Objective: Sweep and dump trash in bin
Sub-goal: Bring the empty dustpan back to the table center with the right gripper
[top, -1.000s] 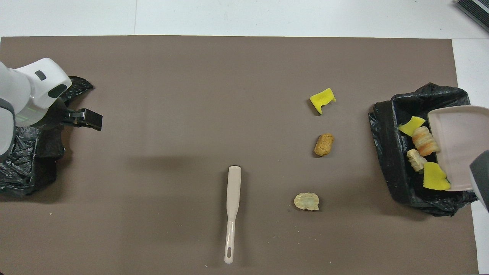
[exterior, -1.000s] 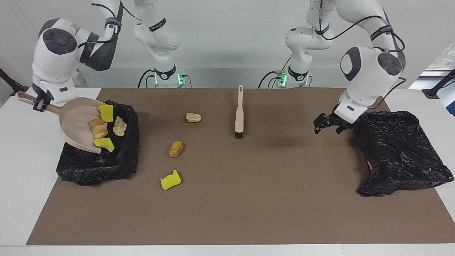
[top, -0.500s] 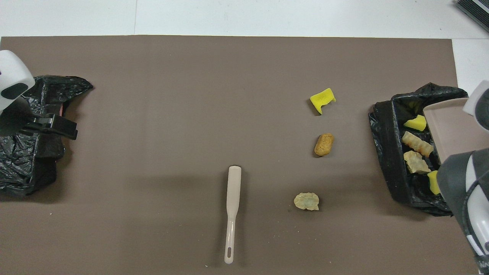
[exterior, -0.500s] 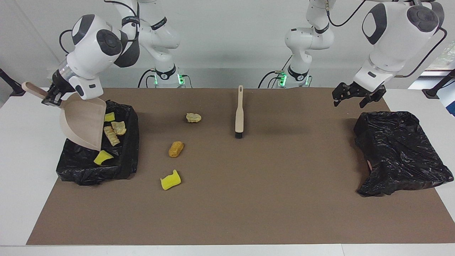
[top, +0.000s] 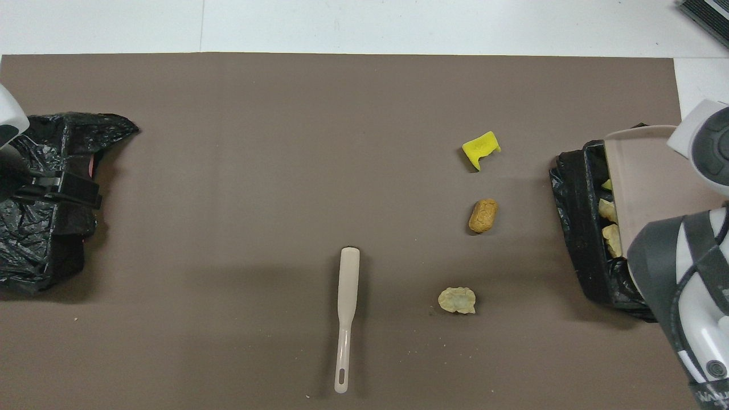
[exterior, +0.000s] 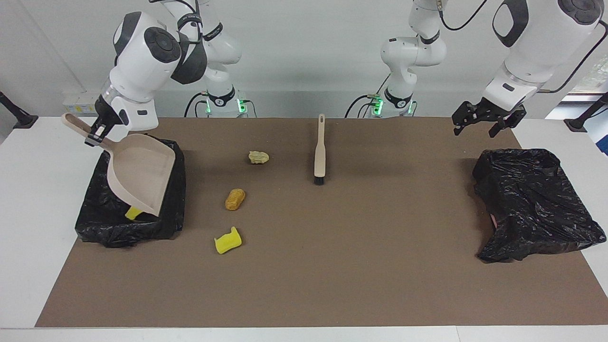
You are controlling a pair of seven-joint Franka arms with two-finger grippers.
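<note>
Nearest the robots among the loose trash, a pale beige rough lump (exterior: 258, 157) lies on the brown mat (exterior: 332, 266), beside the head end of the beige brush (exterior: 319, 150), which lies with its handle toward the robots and its dark bristles away from them. Farther out is the orange-brown oval lump (exterior: 234, 199), its surface grainy, and farther still a bright yellow sponge chunk (exterior: 227, 241) with a notch cut in one edge; the three sit well apart in a loose line. Toward the right arm's end of the table stands the bin (exterior: 175, 209) lined with a black bag; in the overhead view pale lumps (top: 610, 226) and a sliver of yellow show inside it, and the facing view shows the same yellow piece (exterior: 133, 213) under the pan's lip. The right gripper (exterior: 97, 133) is clamped on the handle of the beige dustpan (exterior: 140, 172), held tilted over the bin, its scoop bare. The left gripper (exterior: 489, 121) hangs with jaws spread, holding nothing, above the crumpled black bag (exterior: 532, 204) at the left arm's end.
</note>
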